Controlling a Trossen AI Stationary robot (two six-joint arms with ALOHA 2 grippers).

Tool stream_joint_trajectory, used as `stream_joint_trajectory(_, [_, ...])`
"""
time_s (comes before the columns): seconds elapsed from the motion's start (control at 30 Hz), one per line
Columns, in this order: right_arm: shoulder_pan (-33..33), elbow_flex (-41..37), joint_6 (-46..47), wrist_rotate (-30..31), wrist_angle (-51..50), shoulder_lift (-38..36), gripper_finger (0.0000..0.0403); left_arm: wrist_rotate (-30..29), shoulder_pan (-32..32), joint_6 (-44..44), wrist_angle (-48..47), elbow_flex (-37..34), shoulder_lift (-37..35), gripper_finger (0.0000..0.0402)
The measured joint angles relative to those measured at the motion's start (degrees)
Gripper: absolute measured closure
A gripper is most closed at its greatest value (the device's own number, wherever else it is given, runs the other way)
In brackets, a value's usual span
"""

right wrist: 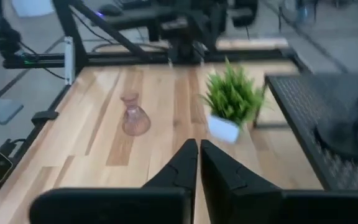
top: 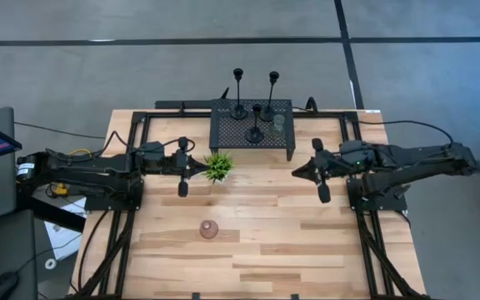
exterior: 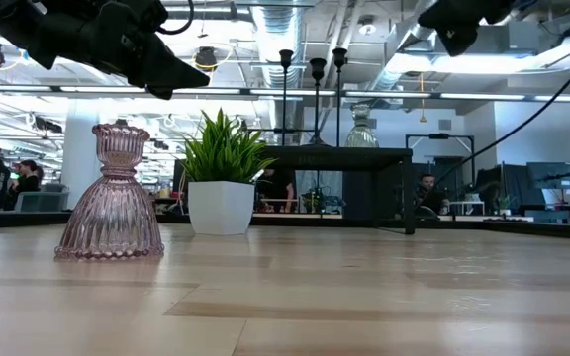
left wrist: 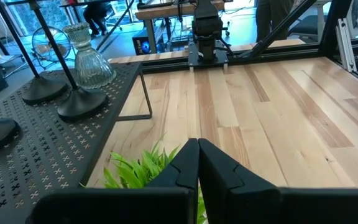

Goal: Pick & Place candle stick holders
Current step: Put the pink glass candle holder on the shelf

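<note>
Three slim black holders (top: 256, 125) stand on their round bases on the black mesh rack (top: 227, 133) at the table's far middle. A greenish glass cup (top: 279, 123) stands beside them and also shows in the left wrist view (left wrist: 89, 56). A pinkish glass cup (top: 209, 230) stands on the table nearer the front; it also shows in the low view (exterior: 112, 193) and the right wrist view (right wrist: 133, 115). My left gripper (top: 197, 167) is shut and empty above the table, just left of the plant. My right gripper (top: 297, 172) is shut and empty, right of the rack's near edge.
A small green potted plant (top: 217, 167) stands just in front of my left gripper's fingertips, near the rack's near left corner. Black frame rails (top: 132, 242) run along the table's left, right and far sides. Bare wood lies around the pinkish cup and toward the near edge.
</note>
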Motion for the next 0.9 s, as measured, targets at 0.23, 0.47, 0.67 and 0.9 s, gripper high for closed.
stream_joint_trajectory(0.23, [0.74, -5.13, -8.05, -0.33, 10.5, -0.08, 0.0398, 0.01, 0.0, -0.2, -0.2, 0.0, 0.0, 0.0395])
stream_joint_trajectory(0.47, [-0.67, -13.24, -11.99, -7.57, 25.03, -0.08, 0.0401, 0.01, 0.0, -0.2, -0.24, 0.0, 0.0, 0.0395])
stream_joint_trajectory(0.67, [-2.04, -20.99, -9.22, -8.24, 34.61, -0.07, 0.0402, 0.01, 0.0, -0.17, -0.26, 0.0, 0.02, 0.0394])
stream_joint_trajectory(0.9, [-2.51, -27.84, -7.69, -8.46, 44.86, -0.04, 0.0402, 1.57, 0.0, 0.33, -1.06, -0.84, 0.42, 0.0394])
